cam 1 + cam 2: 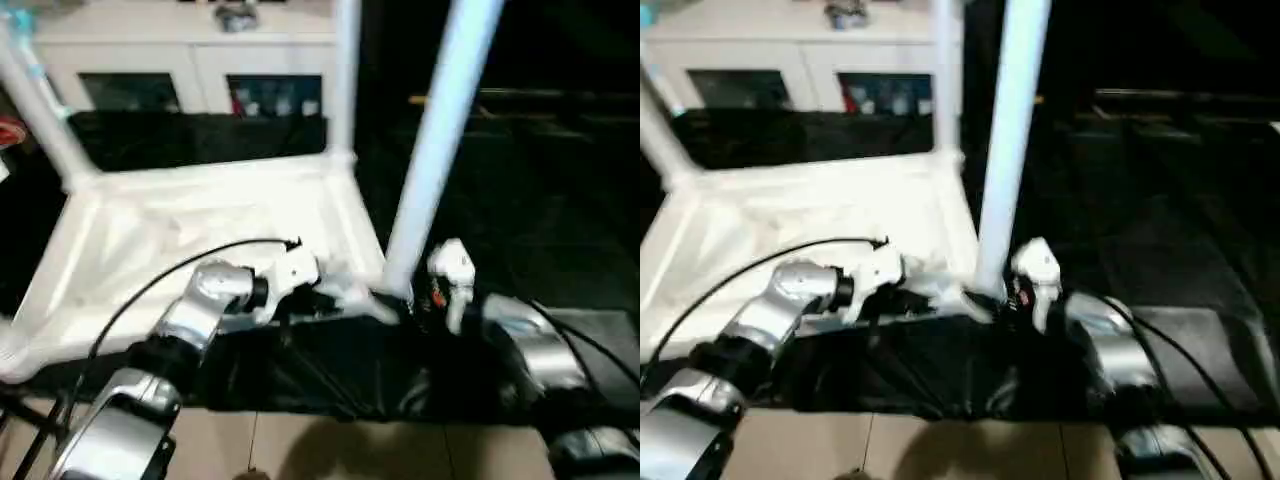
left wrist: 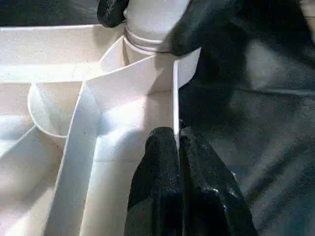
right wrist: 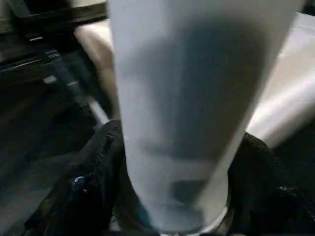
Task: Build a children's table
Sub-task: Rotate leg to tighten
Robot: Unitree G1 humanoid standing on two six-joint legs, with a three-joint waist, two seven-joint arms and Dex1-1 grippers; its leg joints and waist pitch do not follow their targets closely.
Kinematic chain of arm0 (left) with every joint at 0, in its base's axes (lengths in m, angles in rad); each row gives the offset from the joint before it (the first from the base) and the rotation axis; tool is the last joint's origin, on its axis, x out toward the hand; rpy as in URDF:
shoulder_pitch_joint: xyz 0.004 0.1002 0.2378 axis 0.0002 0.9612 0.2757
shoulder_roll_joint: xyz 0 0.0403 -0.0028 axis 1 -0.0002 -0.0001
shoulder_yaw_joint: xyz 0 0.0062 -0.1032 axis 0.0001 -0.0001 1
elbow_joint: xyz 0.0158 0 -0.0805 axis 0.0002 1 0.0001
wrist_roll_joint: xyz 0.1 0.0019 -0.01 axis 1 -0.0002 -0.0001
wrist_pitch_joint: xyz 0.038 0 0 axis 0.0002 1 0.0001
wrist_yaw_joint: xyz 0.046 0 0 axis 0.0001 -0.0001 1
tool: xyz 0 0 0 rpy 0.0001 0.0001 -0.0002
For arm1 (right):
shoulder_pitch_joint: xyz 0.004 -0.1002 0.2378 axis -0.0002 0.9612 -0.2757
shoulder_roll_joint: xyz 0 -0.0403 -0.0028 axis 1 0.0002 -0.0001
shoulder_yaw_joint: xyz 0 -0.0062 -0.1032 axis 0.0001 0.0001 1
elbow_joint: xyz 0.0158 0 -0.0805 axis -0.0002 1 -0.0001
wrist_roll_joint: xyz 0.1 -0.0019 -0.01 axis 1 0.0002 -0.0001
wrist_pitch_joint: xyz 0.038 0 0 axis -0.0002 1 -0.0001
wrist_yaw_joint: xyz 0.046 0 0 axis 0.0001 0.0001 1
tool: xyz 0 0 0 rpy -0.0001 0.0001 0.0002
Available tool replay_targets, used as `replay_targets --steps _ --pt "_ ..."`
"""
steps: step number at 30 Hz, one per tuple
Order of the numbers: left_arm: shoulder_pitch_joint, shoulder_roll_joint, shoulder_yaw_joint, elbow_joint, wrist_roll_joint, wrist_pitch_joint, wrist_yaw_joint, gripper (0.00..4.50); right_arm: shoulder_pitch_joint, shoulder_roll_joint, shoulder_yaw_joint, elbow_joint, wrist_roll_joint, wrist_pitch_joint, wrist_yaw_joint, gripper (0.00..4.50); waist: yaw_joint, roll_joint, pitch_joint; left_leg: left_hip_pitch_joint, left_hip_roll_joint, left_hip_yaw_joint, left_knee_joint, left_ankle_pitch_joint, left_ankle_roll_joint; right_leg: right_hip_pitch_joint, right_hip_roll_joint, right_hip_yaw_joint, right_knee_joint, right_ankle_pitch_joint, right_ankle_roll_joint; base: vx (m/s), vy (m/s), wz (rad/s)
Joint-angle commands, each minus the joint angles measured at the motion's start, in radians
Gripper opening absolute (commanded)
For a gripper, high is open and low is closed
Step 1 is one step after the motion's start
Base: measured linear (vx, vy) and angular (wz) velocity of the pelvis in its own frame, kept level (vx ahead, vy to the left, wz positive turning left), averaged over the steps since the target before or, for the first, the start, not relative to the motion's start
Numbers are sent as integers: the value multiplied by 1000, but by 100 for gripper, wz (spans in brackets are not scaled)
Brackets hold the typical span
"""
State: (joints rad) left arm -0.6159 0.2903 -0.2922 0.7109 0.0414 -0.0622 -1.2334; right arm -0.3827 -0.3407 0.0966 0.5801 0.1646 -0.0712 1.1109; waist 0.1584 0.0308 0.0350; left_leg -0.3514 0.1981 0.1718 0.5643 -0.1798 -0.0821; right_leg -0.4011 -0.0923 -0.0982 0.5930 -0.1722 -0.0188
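The tabletop [image 1: 200,225] is lying upside down on a dark-covered surface [image 1: 560,270], ribbed underside up, with the white cabinet [image 1: 180,60] behind it at the far side. Four legs are already standing in corner sockets: the far-left leg [image 1: 35,100], the far-right leg [image 1: 345,80], the near-left leg, and the near-right leg [image 1: 440,140], which is the one being worked on right now. The right gripper [image 3: 172,196] sits at the base of that near-right leg with its jaws straddling it, one on each side; I can't tell if they're actually squeezing it or just loose around it. The left gripper [image 2: 177,147] has its jaws pinched down narrow on the thin rim wall of the tabletop just beside that corner, pinning the thing in place. To do this bit well I'd say keep that rim clamp solid and keep the leg straight upright while it gets seated, so it doesn't go in crooked. The head views give you the overall layout and leg count, but the left wrist view is what shows the leg's collar sitting at the socket [image 2: 147,44] and the ribs around it.
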Motion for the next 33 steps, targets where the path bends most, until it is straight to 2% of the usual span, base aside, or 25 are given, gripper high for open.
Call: replay_targets --steps 1,3,5,9,12,23,26,29,31,33 --pt "-6 5 -2 -44 -29 -12 -33 0 24 -3 61 -34 16 28 112 305 3 -6 -53 -5 37 -5 -63 -248 82 54 -64 49 -75 -280 -186 0 0 0" --pt "-2 23 -1 -54 -37 -3 -65 0 34 -25 71 -69 34 48 166 305 9 -6 -55 -2 39 -6 -61 -237 83 54 -63 50 -73 -256 -192 0 0 0" --pt "2 38 -1 -60 -40 0 -90 0 41 -42 82 -92 39 55 200 305 13 -6 -54 -5 38 -6 -60 -227 86 54 -63 50 -69 -236 -197 0 0 0" --pt "3 49 0 -57 -43 -4 -107 0 43 -55 94 -98 40 53 224 274 16 -8 -54 -4 36 -6 -61 -228 72 54 -65 49 -73 -270 -187 0 0 0" --pt "3 58 1 -52 -47 -8 -123 0 47 -63 98 -110 50 63 256 263 16 -8 -54 -5 37 -6 -60 -222 73 53 -65 50 -72 -267 -184 0 0 0" --pt "-2 41 11 -39 -41 -12 -79 0 83 -44 109 -152 67 95 252 256 22 -7 -55 -4 37 -6 -59 -217 70 54 -64 49 -71 -260 -181 0 0 0" --pt "-15 13 27 -20 -29 -1 10 0 88 -13 89 -137 52 91 176 256 28 -7 -53 -4 37 -6 -60 -223 64 51 -65 50 -75 -280 -174 0 0 0" --pt "-31 -24 44 6 -16 5 113 0 60 24 63 -63 14 63 47 255 28 -6 -48 0 35 -7 -65 -261 43 48 -68 49 -85 -380 -145 0 0 0" --pt "-43 -60 47 23 0 14 191 0 23 70 35 9 -4 85 -85 254 17 -10 -45 1 30 -12 -69 -289 21 49 -69 45 -94 -470 -115 0 0 0" --pt "-51 -88 46 33 10 25 239 0 3 108 25 47 -14 109 -171 254 6 -9 -48 3 31 -14 -70 -286 16 47 -70 47 -95 -464 -109 0 0 0"
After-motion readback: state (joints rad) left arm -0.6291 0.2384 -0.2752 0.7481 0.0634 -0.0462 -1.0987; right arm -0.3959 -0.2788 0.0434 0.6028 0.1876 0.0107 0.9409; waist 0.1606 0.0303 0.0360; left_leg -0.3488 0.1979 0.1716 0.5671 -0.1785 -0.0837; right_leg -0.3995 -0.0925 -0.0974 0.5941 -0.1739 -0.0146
